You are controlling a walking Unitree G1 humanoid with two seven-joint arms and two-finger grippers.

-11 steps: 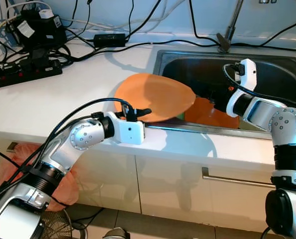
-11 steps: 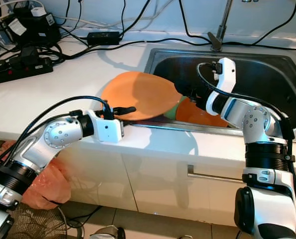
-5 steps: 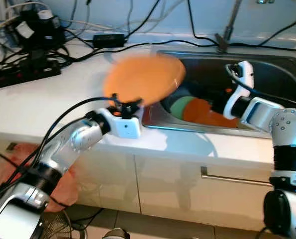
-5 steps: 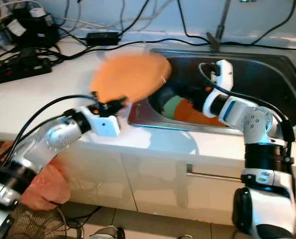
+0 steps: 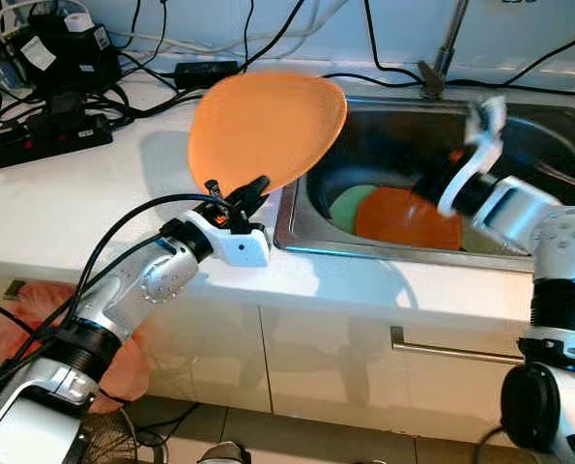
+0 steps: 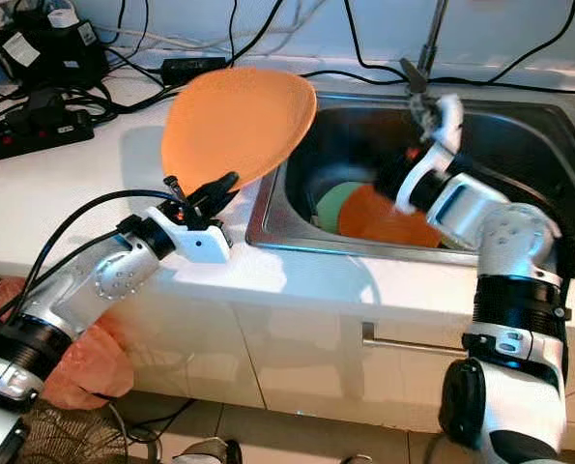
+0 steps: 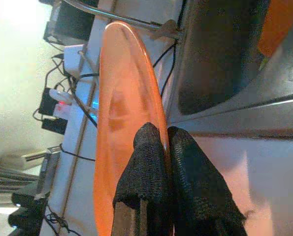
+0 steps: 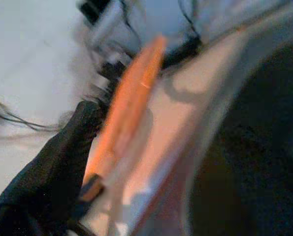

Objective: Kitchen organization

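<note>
The shiny metal sink (image 5: 548,126) holds a round orange plate (image 5: 408,218) and a green plate (image 5: 345,205), so more tidying looks left. The big flat orange plate (image 5: 266,121) is up in the air, tilted, above the white counter (image 5: 94,193). The left gripper (image 7: 158,147) pinches its rim. The right gripper (image 8: 62,162) is blurry; I cannot tell its state.

Sink (image 5: 558,126) set in the counter (image 5: 94,203) on the right, two plates (image 5: 408,217) inside; power strip (image 5: 36,145) and cables at the counter's back left
</note>
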